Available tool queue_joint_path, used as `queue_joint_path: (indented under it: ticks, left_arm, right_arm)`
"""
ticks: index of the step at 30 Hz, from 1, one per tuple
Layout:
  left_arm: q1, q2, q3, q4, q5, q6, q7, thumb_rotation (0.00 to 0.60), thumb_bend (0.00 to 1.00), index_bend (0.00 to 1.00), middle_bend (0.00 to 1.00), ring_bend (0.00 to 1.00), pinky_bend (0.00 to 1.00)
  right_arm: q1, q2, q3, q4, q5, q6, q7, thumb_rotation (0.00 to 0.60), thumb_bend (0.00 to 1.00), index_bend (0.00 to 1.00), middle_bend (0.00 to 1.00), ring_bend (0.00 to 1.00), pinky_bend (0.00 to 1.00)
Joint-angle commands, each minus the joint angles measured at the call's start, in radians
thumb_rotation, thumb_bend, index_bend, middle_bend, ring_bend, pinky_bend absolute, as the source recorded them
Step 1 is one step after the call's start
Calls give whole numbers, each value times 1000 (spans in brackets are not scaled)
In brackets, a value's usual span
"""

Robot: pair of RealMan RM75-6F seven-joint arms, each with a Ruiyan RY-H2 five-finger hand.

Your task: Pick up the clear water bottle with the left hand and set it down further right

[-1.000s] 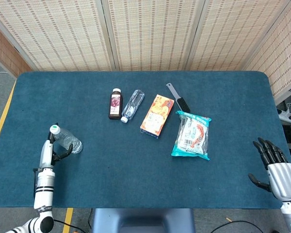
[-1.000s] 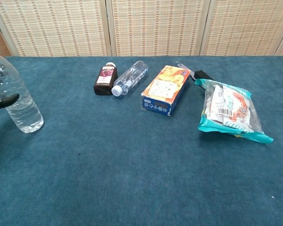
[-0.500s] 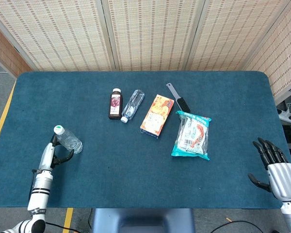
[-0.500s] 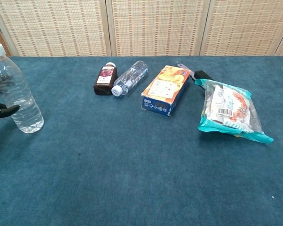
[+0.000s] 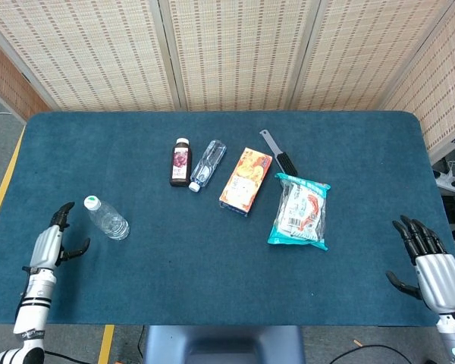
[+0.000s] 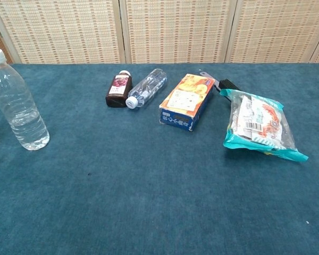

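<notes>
A clear water bottle (image 5: pixel 107 219) (image 6: pixel 17 102) with a green-white cap stands upright on the blue table, far left. My left hand (image 5: pixel 51 241) hangs open just left of it, apart from it, fingers spread; the chest view does not show this hand. A second clear bottle (image 5: pixel 207 164) (image 6: pixel 146 87) lies on its side near the table's middle. At the front right edge of the table my right hand (image 5: pixel 427 260) is open and holds nothing.
A dark juice bottle (image 5: pixel 180 161) lies beside the fallen bottle. An orange box (image 5: pixel 246 180), a grey-handled brush (image 5: pixel 278 155) and a teal snack bag (image 5: pixel 302 210) lie right of centre. Bare blue cloth (image 5: pixel 197 250) stretches right of the upright bottle.
My left hand has let go of the upright bottle and drawn back to the left and toward the table's front edge. The bottle stays standing. The right hand has barely moved.
</notes>
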Motion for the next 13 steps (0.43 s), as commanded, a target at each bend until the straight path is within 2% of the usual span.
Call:
queue_joint_path:
  ticks: [1, 5, 9, 13]
  left_arm:
    - [25, -73, -13, 129, 3, 127, 94, 600, 405, 19, 0, 0, 261]
    - [35, -106, 28, 262, 82, 191, 91, 600, 411, 102, 14, 69, 258]
    - [42, -102, 90, 362, 174, 217, 42, 600, 409, 199, 123, 97, 248]
    - [43, -81, 128, 366, 217, 204, 19, 600, 410, 221, 207, 154, 248]
  right_arm:
    - [4, -2, 1, 2, 4, -8, -2, 600, 137, 25, 0, 0, 130]
    - [9, -6, 1, 6, 7, -18, -7, 600, 137, 26, 0, 0, 130]
    - [14, -10, 3, 8, 17, -29, -17, 600, 138, 25, 0, 0, 130]
    - [12, -12, 3, 6, 20, -28, -27, 600, 138, 26, 0, 0, 130]
